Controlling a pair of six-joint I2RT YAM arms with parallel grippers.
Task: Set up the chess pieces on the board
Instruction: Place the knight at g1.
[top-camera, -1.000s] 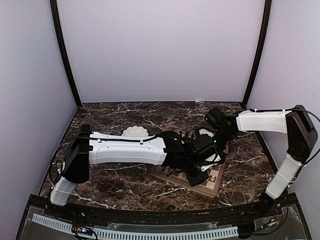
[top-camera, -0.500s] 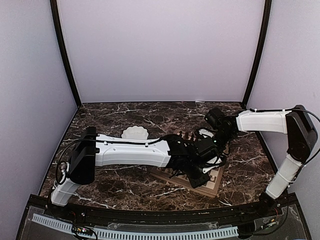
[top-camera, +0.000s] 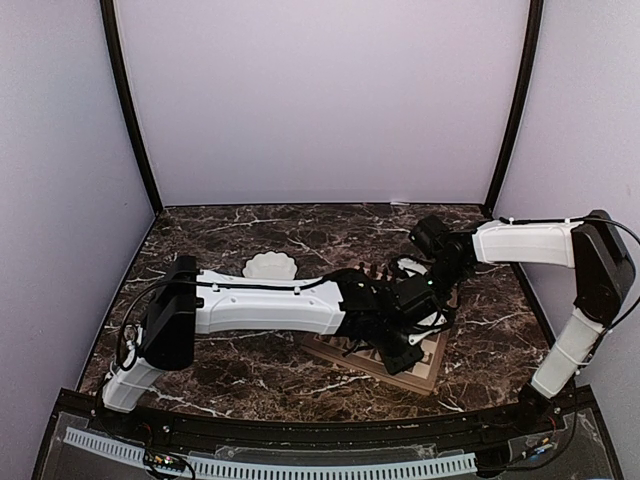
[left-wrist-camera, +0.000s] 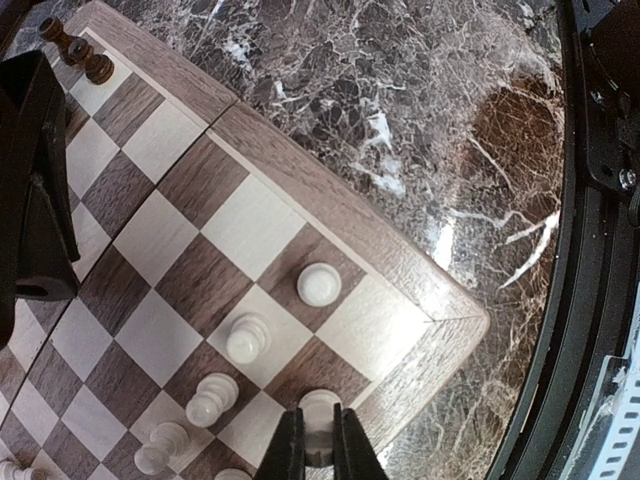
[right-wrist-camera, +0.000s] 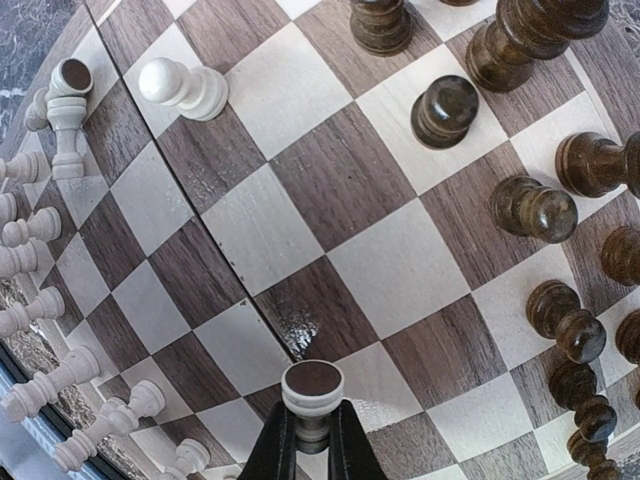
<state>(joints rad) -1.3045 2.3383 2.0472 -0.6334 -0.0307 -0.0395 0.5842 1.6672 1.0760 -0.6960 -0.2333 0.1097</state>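
Note:
The board (top-camera: 428, 372) lies under both wrists, near the table's front right. In the left wrist view my left gripper (left-wrist-camera: 318, 412) is shut on a pale cream chess piece (left-wrist-camera: 318, 399) over the board's corner squares, next to three standing cream pawns (left-wrist-camera: 247, 338). Three dark pieces (left-wrist-camera: 84, 56) stand at the far rim. In the right wrist view my right gripper (right-wrist-camera: 312, 405) is shut on a cream piece (right-wrist-camera: 313, 380), its dark round base facing the camera, above the mid-board squares. Dark pieces (right-wrist-camera: 533, 208) fill the right side, and cream ones (right-wrist-camera: 40, 228) line the left.
A white scalloped bowl (top-camera: 269, 266) sits on the marble table behind the left forearm (top-camera: 265, 308). Two cream pieces (right-wrist-camera: 186, 88) lie tipped over near the board's far left. The right arm's black wrist (left-wrist-camera: 30, 190) hangs close to the left gripper.
The left arm's elbow and forearm have shifted right, and its gripper has edged along the board's near side. The right arm has stayed still.

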